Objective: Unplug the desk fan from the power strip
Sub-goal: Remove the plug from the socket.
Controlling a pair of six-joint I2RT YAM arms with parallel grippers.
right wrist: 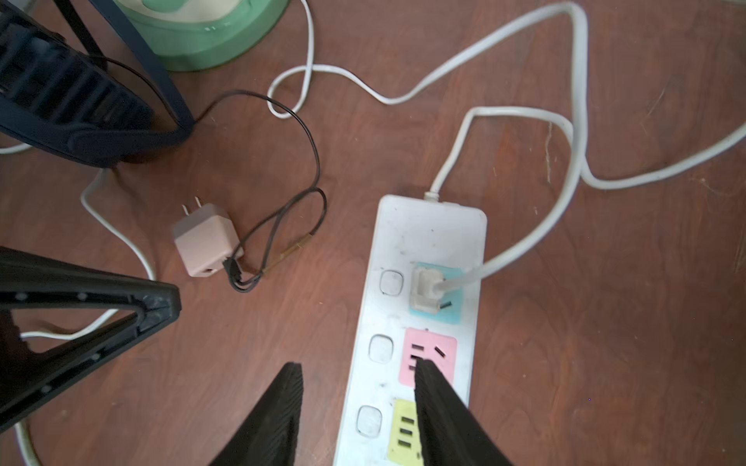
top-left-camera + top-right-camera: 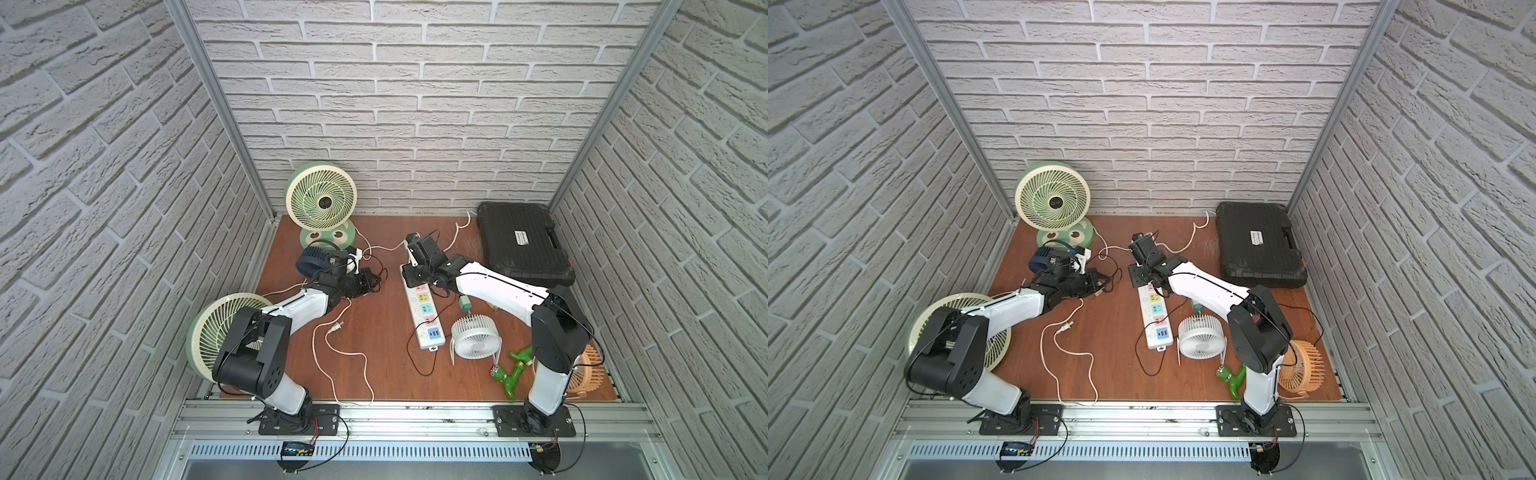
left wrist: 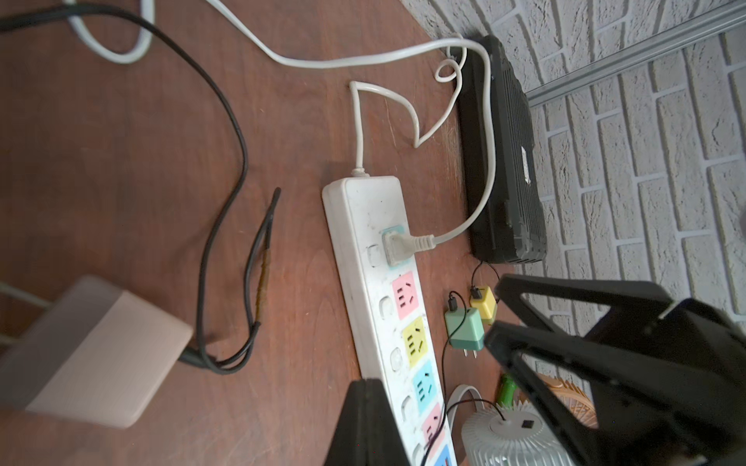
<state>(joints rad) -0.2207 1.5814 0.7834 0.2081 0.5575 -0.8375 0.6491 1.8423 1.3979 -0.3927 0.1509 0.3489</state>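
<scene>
**Right pincer spread over strip**

Fingers [image 1: 444,411] of the right gripper [image 1: 357,363], at frame bottom, stand spread and empty, one tip over a pink socket [image 1: 440,351] of the power strip [image 1: 428,230]. At frame left the left gripper [image 1: 173,298] is pressed together, empty, beside one pink adapter [image 1: 206,242]. One white plug [image 1: 428,288] sits in the end teal socket [image 1: 452,310]. In both top views the strip lies mid-frame among five fans: green fan [image 2: 321,195] upper left, second green fan [image 2: 208,332] lower left, navy fan [image 2: 307,259], white fan [image 2: 476,338], orange fan [image 2: 1304,365].
</scene>
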